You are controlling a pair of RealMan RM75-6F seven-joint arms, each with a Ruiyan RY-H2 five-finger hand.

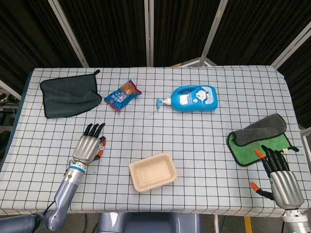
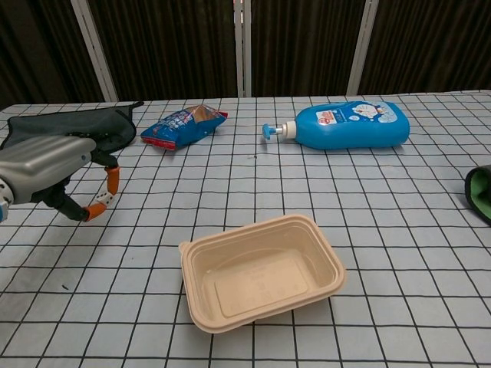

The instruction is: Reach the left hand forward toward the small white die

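My left hand [image 1: 89, 148] hovers over the table's front left, its grey back [image 2: 42, 170] raised above the cloth in the chest view. The small white die [image 2: 105, 198] is pinched between its orange-tipped thumb and a finger; in the head view the die [image 1: 102, 143] shows only as a pale speck at the hand's right side. No die lies on the checked cloth beneath. My right hand [image 1: 282, 180] rests at the front right corner with its fingers spread and nothing in them; the chest view does not show it.
A beige tray [image 1: 152, 172] sits front centre, right of my left hand. Further back lie a dark grey cloth [image 1: 69, 97], a blue snack bag [image 1: 123, 94] and a blue bottle [image 1: 195, 98] on its side. A green and grey cloth [image 1: 260, 138] lies ahead of my right hand.
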